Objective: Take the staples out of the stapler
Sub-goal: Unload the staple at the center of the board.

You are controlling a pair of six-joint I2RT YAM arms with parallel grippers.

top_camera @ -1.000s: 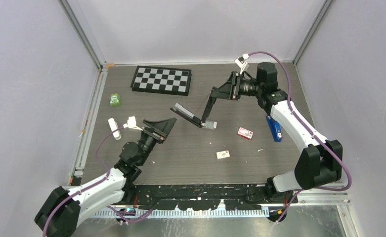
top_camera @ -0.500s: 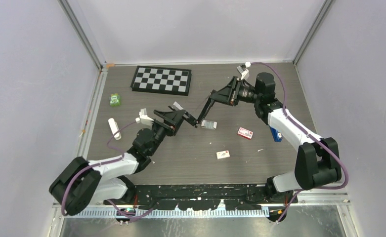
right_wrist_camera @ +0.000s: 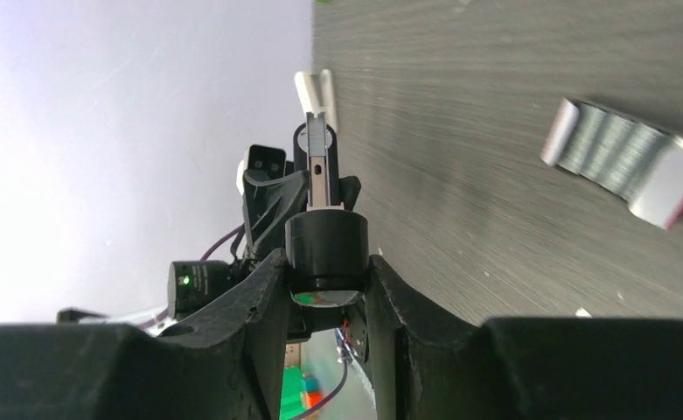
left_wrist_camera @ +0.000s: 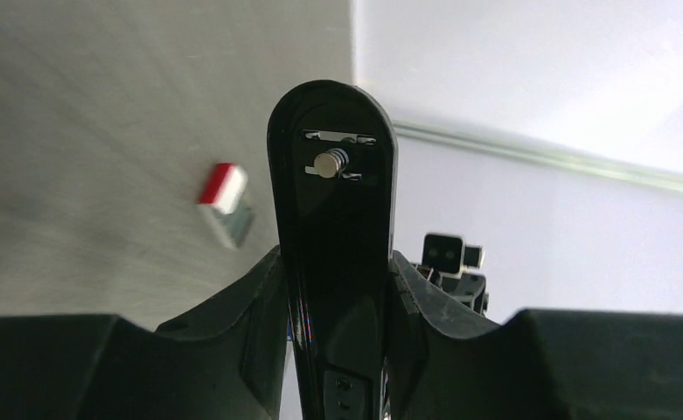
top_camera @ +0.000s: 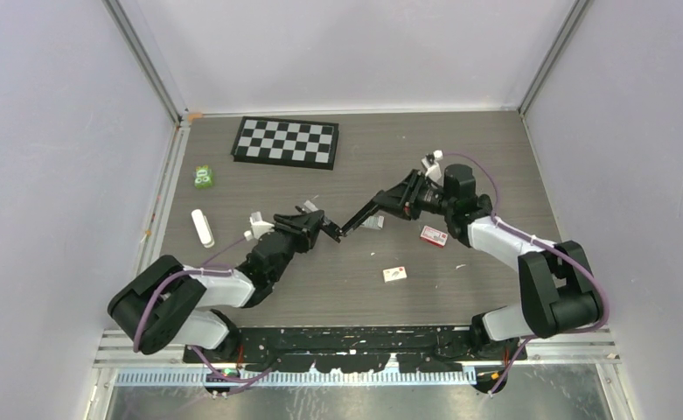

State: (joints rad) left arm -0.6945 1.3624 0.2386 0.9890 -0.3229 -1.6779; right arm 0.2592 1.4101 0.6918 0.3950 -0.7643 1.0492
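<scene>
The black stapler (top_camera: 341, 233) hangs swung open just above the table's middle, held from both sides. My left gripper (top_camera: 317, 227) is shut on its left half; in the left wrist view that black half (left_wrist_camera: 333, 201) sits clamped in my gripper (left_wrist_camera: 335, 262). My right gripper (top_camera: 381, 203) is shut on the other half, and the right wrist view shows its round black end (right_wrist_camera: 326, 249) pinched in the gripper (right_wrist_camera: 326, 273). A grey strip of staples (top_camera: 372, 222) lies on the table under the right half, also seen as the staples (right_wrist_camera: 622, 162) and as the staples (left_wrist_camera: 226, 203).
A checkerboard (top_camera: 285, 142) lies at the back left. A green block (top_camera: 203, 178) and a white tube (top_camera: 201, 227) are near the left edge. A red box (top_camera: 434, 235) and a small white box (top_camera: 395, 274) lie right of centre.
My left arm has reached in from the near left and shut on the stapler's free half. My right arm has brought the stapler lower and nearer.
</scene>
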